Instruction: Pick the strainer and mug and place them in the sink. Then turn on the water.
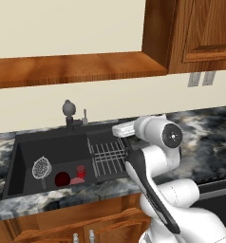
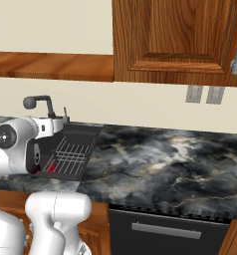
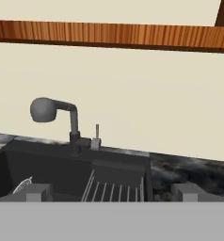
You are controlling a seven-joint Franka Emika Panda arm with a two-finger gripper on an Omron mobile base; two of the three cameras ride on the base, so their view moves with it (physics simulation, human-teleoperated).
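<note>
The black sink [image 1: 48, 147] is set into the dark marbled counter. Inside it, the silvery mesh strainer [image 1: 41, 167] leans at the front left, and the dark maroon mug [image 1: 62, 179] lies just to its right. My gripper [image 1: 117, 129] hovers over the wire-rack section [image 1: 108, 157], level with the counter's back edge and pointing at the wall. In the hand view the gripper [image 3: 112, 193] is open, its fingertips [image 3: 38, 192] set wide apart with nothing between them. The dark faucet [image 3: 71, 127] stands ahead and to the left, and a sliver of the strainer [image 3: 22, 184] shows below. No water is in view.
A brighter red small thing [image 1: 80, 172] sits in the basin right of the mug. A small lever [image 3: 97, 136] stands beside the faucet base. A wooden shelf [image 1: 72, 66] and cabinets [image 2: 175, 40] hang above. Marbled counter [image 2: 160, 154] stretches to the right.
</note>
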